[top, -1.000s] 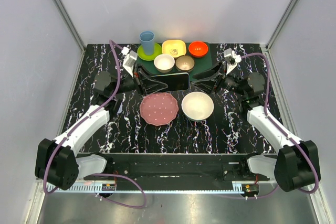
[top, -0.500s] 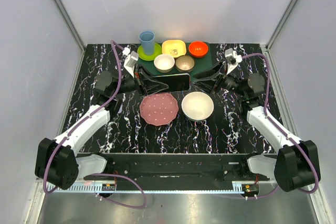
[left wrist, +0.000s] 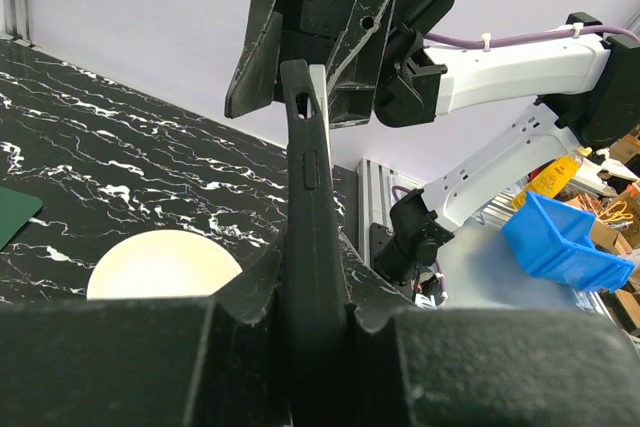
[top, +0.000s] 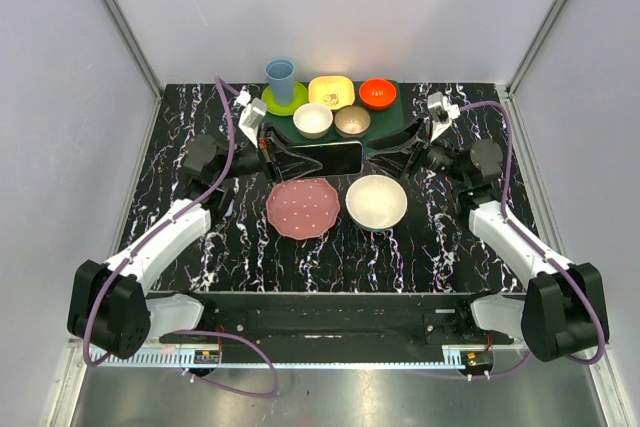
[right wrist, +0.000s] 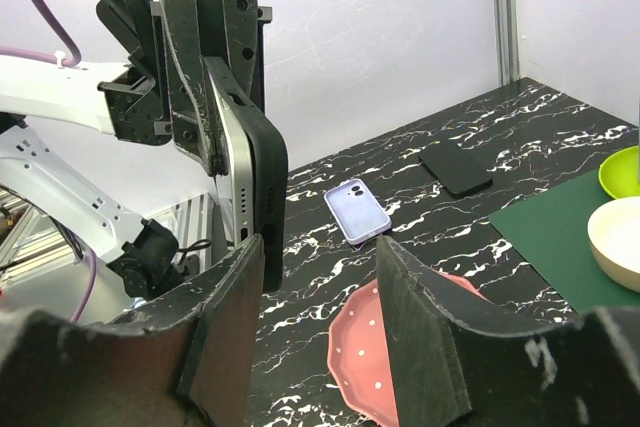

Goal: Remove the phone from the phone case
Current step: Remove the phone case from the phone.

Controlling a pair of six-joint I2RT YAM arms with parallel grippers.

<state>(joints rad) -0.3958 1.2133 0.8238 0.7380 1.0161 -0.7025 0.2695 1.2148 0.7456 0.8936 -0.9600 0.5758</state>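
The phone point(top: 328, 157), a flat black rectangular slab with a dark glossy screen, is held up over the back half of the bench, lengthwise between the two arms. The phone case point(right wrist: 232, 172), a thin pale lavender-grey shell, lies apart from it, flat on the bench. The left end effector point(top: 285, 157) is clenched on the phone's left end. The right end effector point(top: 375, 155) stands at the other end with its fingers spread, one close beside the phone and a plain gap before the other. The left wrist view gives the phone edge-on, with a side button. Only the right wrist view shows the small lavender case with a camera cut-out point(right wrist: 357, 212) and a flat black rectangle point(right wrist: 455, 167) lying on the bench. Pale grey walls point(top: 330, 7) enclose the black white-veined marble-patterned bench point(top: 420, 247), which carries a dark green mat point(right wrist: 555, 217), a round pink plate point(top: 302, 207) and a cream bowl point(top: 376, 201).
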